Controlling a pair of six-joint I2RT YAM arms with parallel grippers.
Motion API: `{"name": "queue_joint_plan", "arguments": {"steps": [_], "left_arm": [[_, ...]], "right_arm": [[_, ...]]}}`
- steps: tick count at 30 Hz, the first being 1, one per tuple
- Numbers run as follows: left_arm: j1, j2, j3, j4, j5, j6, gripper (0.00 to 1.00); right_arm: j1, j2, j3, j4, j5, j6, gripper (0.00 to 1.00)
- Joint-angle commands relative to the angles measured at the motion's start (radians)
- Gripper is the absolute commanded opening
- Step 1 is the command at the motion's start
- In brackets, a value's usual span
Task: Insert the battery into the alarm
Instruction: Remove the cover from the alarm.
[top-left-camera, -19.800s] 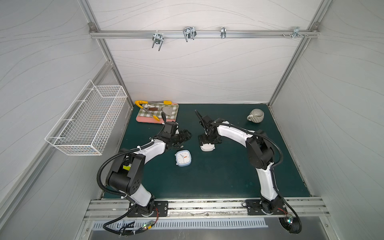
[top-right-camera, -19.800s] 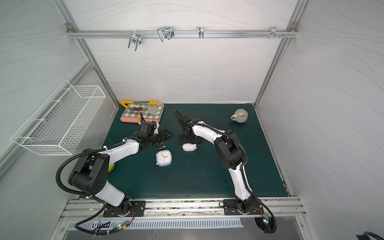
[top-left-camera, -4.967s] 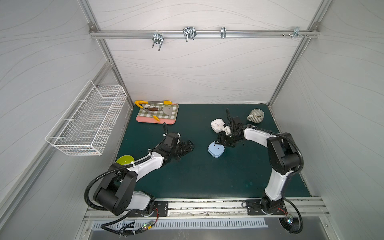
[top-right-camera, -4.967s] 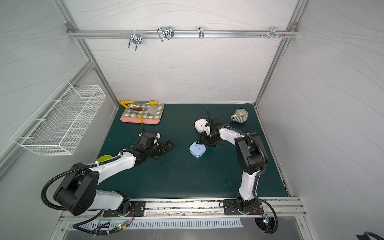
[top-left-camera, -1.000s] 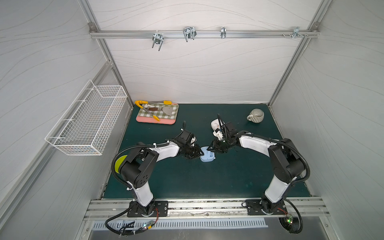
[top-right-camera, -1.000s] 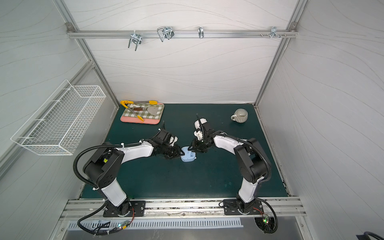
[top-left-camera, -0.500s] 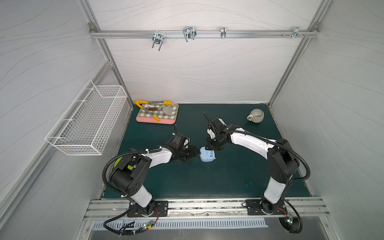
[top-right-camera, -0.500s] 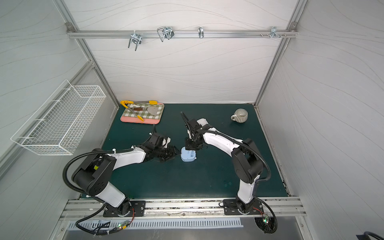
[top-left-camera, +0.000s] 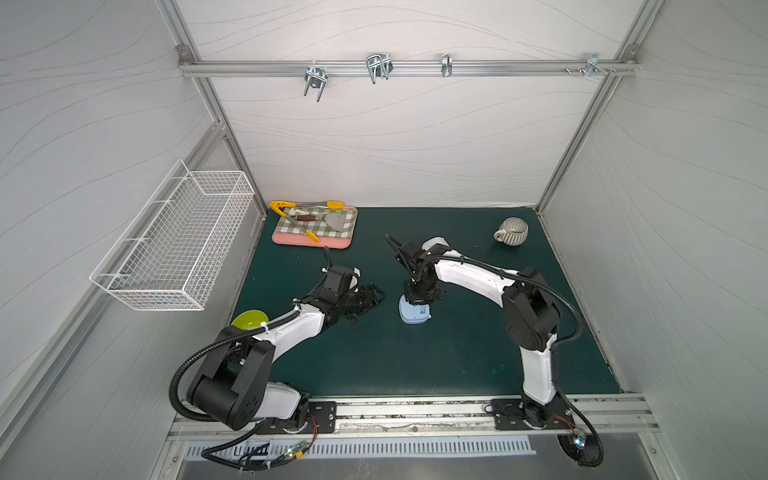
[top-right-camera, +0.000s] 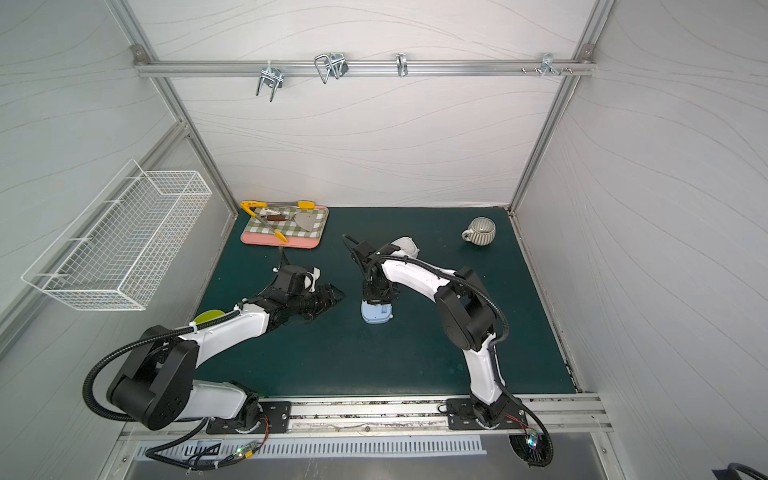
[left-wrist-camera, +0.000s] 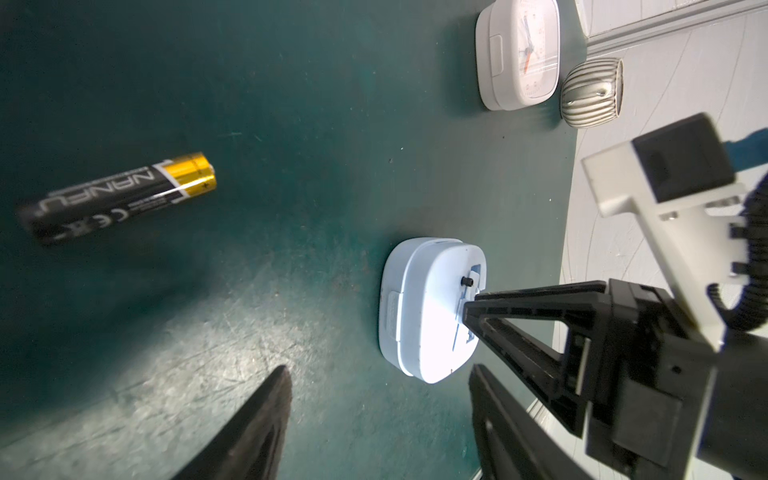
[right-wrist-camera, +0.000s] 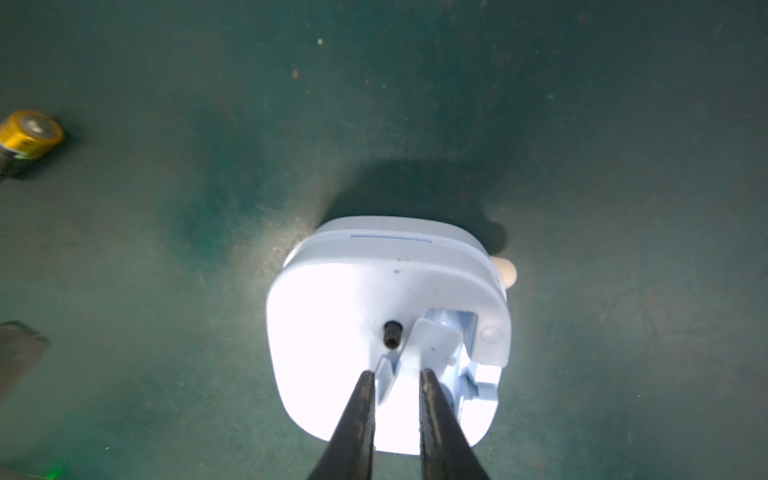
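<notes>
Step in hand, as I read it: opening the compartment; your right gripper (right-wrist-camera: 397, 374) is pinched on the battery cover (right-wrist-camera: 432, 336), raised off the back of the pale blue alarm (right-wrist-camera: 340, 316), which lies face down mid-mat (top-left-camera: 415, 365); your left gripper (left-wrist-camera: 378, 374) stands apart, empty; the battery (left-wrist-camera: 120, 197), black with a gold end, lies loose nearby; next, grasp it and line it up with the slot; farther off, a white clock (left-wrist-camera: 519, 54) and mug (top-left-camera: 512, 231).

The near surface (top-left-camera: 415, 365) lies open, but the right hand (top-left-camera: 420, 301) covers the far side of the blue alarm (top-left-camera: 413, 316) and the left hand (top-left-camera: 375, 299) flanks its left.
</notes>
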Motion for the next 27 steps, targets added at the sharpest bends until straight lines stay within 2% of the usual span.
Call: {"name": "queue_joint_plan", "arguments": {"steps": [1,4,11,19,23,27], "left_arm": [[0.0,-0.015,-0.004,-0.011,-0.018,0.017,0.7],[0.0,-0.012,-0.002,-0.011,-0.018,0.017,0.7],[-0.001,0.0,0.004,-0.007,-0.014,0.018,0.7],[0.0,0.015,0.013,-0.005,-0.015,0.024,0.7],[-0.001,0.029,0.023,-0.003,-0.016,0.028,0.7],[-0.001,0.044,0.053,-0.016,-0.023,0.037,0.71]], "right_arm": [[0.01,0.022,0.027,-0.077,0.008,0.024,0.2],[0.01,0.037,0.035,-0.078,-0.005,0.024,0.18],[0.011,0.026,0.036,-0.085,-0.009,0.023,0.06],[0.004,-0.042,0.01,-0.081,0.011,0.025,0.04],[-0.039,-0.125,-0.062,-0.045,0.036,0.033,0.04],[-0.141,-0.211,-0.162,0.008,0.048,0.027,0.04]]}}
